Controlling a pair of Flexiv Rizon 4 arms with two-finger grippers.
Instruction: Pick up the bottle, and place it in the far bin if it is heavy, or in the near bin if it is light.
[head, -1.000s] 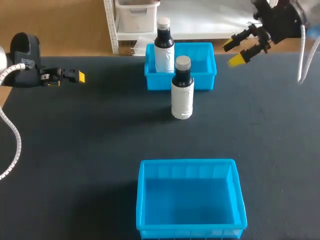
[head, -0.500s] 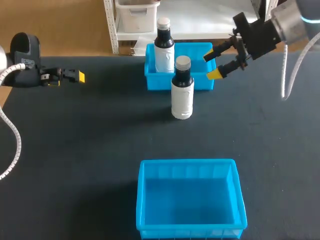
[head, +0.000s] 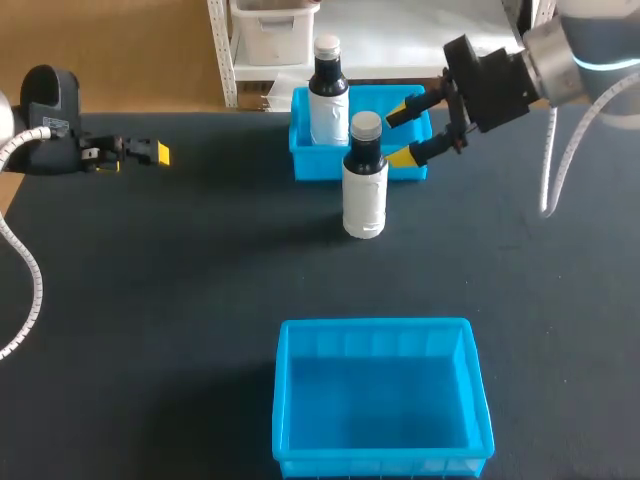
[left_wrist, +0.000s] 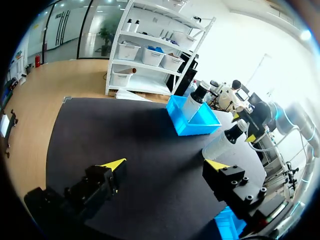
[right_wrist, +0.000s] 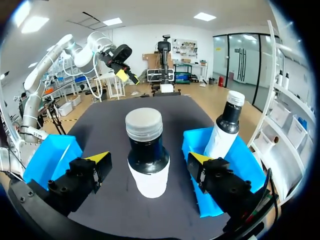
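Head view: the bottle (head: 364, 185) stands upright on the table (head: 180, 300), with the far bin (head: 305, 165) at its 12 o'clock and the near bin (head: 375, 326) at 6. The right gripper (head: 402, 130), wide open and empty, hangs at its 2 o'clock.

Left wrist view: the left gripper (left_wrist: 166, 164) gapes empty, well apart from the bottle.

Right wrist view: the bottle is just ahead, untouched. This looks like the approach step; the next move calls for advancing and closing around it.

The right arm (head: 575, 45) has swung in (from far right), its jaws now just beside the bottle (head: 365, 185).
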